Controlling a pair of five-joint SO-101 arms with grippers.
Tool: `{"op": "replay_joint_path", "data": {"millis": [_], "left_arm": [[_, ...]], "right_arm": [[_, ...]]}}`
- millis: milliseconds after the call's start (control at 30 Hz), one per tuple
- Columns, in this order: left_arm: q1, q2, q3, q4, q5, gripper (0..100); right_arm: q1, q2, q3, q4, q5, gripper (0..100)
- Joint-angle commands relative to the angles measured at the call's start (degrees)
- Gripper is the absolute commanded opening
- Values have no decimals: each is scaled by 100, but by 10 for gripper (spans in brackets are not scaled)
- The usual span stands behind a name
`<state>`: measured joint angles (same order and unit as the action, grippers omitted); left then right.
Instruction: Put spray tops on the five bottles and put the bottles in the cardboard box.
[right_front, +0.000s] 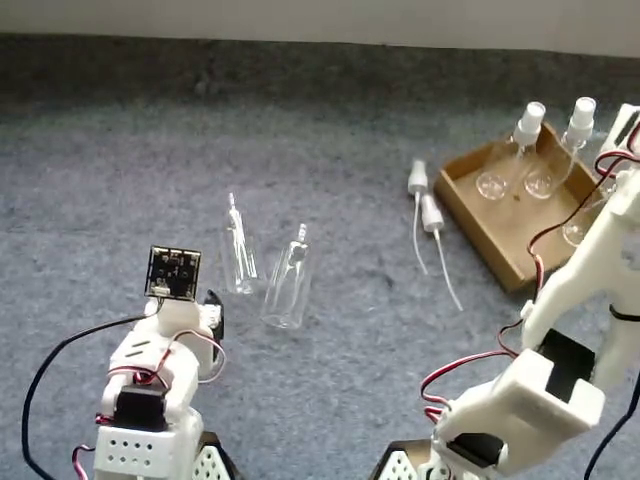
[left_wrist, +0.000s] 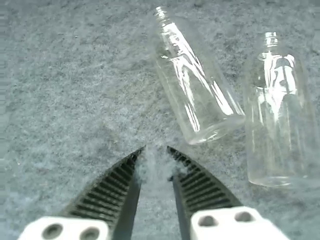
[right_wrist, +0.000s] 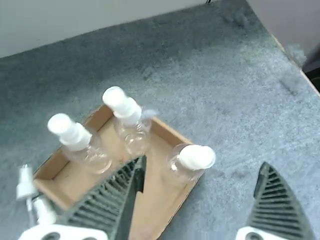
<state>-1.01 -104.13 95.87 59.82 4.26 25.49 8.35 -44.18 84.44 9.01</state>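
— Cardboard box (right_front: 495, 225), from above: what's in it?
— Three capped bottles (right_front: 520, 150) upright inside; the right arm (right_front: 590, 260) hangs over its near end. Two spray tops (right_front: 432, 212) lie just beside the box, on the side toward the two bare bottles (right_front: 288, 280), which lie well apart from it.
— Left wrist?
— The left gripper (left_wrist: 155, 149), jaws slightly parted and empty, sits low over the carpet (left_wrist: 60, 90), the bare bottles (left_wrist: 195, 80) just past its tips, far from the box.
— Right wrist?
— The right gripper (right_wrist: 202, 162) spread wide, holding nothing, above the box (right_wrist: 155, 200); a third capped bottle (right_wrist: 195, 156) stands inside beneath it, alongside the other two.
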Motion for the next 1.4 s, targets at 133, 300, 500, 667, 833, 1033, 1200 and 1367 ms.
{"op": "replay_joint_path", "data": {"millis": [133, 300, 500, 667, 833, 1033, 1200, 1367], "left_arm": [[-936, -75, -365, -149, -62, 8], [-1297, -75, -453, -149, -62, 11], [-1305, -75, -453, -149, -62, 11], [-1305, -75, -453, -149, -62, 11], [-1305, -75, -453, -149, -62, 11], [-1305, -75, -453, -149, -62, 11], [-1297, -75, -453, -149, -62, 11], [-1288, -75, -435, -149, -62, 11]], "right_arm": [[-1516, -312, -1130, 1684, -53, 307], [-2492, -374, -479, 1684, -53, 307], [-3565, -374, 778, 1684, -615, 307], [-4215, -523, 1121, 1684, -1521, 307], [-4998, -1253, 1411, 1684, -1582, 307], [-5807, -2176, 2378, 1631, -1582, 307], [-6062, -2281, 3574, 980, -1591, 307], [-6062, -2290, 4919, -400, -1978, 307]]}}
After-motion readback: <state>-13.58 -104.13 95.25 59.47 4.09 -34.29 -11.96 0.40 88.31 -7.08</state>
